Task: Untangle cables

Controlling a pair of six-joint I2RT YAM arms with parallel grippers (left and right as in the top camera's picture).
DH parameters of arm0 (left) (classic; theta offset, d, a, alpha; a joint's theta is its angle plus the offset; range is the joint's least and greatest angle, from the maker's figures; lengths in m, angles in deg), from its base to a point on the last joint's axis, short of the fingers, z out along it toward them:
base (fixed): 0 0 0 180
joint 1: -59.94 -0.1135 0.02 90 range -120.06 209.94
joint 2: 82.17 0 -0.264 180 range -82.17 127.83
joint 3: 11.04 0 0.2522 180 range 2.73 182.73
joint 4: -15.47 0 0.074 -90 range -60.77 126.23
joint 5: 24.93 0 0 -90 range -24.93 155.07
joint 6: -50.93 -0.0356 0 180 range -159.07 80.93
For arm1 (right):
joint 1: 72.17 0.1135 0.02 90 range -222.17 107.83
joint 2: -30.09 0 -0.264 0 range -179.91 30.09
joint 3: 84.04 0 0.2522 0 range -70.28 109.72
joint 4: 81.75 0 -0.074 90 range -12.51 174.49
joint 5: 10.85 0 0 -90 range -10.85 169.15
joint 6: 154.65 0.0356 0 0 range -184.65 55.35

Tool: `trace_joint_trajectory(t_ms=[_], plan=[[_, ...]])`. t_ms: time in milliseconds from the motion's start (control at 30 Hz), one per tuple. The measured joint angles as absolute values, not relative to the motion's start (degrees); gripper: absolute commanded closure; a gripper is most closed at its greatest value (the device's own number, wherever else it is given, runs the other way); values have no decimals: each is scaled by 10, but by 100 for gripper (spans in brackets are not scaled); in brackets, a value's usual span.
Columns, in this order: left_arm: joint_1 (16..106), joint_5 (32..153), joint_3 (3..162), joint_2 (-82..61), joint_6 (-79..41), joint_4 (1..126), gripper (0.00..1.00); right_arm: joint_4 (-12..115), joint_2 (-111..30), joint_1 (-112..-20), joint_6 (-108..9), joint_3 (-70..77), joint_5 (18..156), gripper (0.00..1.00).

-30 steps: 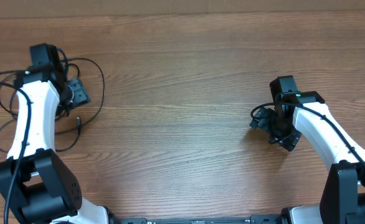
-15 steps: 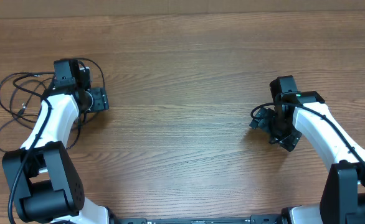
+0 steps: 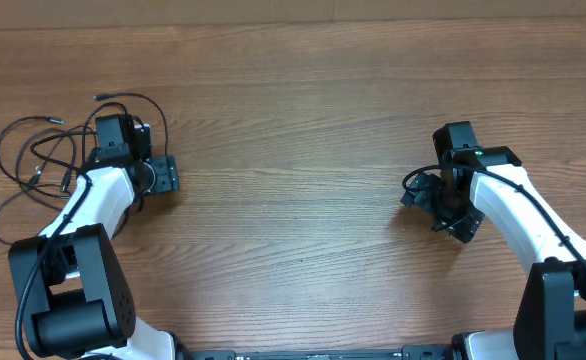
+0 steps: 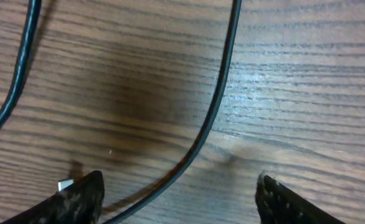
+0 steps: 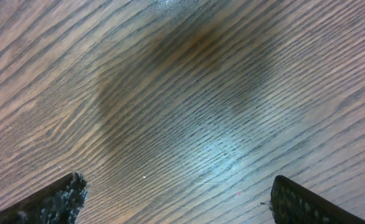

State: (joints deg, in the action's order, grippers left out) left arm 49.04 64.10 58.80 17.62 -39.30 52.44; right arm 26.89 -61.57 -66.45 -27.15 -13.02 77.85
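We see the cables [image 3: 35, 121] looped on the table [image 3: 303, 120] at the left edge of the overhead frame, beside the left gripper [image 3: 163, 175]. Its jaws stand wide and empty, one cord [image 4: 223, 93] running across the wood between them. The right gripper [image 3: 428, 195], mid-right, also gapes wide over bare wood, holding nothing

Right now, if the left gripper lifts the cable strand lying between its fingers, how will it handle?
Probably floppy: the cable lies in loose curves, so it should drape from the left gripper rather than hold its shape. Likely light, since it is thin. It may drag neighbours along, because the loops overlap in the overhead view.
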Motion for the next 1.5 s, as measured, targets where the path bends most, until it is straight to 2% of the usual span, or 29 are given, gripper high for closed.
trace_joint_trajectory(t_ms=[133,233,300,400,500,600,833,933,1267,1433,1500], plan=[[490,640,564,176,-393,497,21,269,-616,-665,-272,-130,778,7],[490,640,546,176,-393,485,29,269,-616,-665,-272,-130,779,7],[490,640,536,176,-393,480,41,269,-616,-665,-272,-130,779,7],[490,643,533,176,-394,474,67,269,-616,-665,-272,-130,778,7],[491,644,533,176,-391,475,85,269,-616,-665,-272,-130,779,7],[491,645,533,176,-390,475,95,269,-616,-665,-272,-130,778,7],[491,651,534,176,-390,479,96,265,-616,-665,-272,-130,779,7],[491,654,549,176,-386,519,96,262,-616,-665,-272,-130,779,7],[448,608,765,122,-379,627,96,260,-616,-665,-272,-130,779,7],[415,579,811,92,-373,673,96,261,-616,-665,-272,-130,779,7],[409,575,811,92,-351,722,88,265,-616,-665,-271,-130,779,7]])
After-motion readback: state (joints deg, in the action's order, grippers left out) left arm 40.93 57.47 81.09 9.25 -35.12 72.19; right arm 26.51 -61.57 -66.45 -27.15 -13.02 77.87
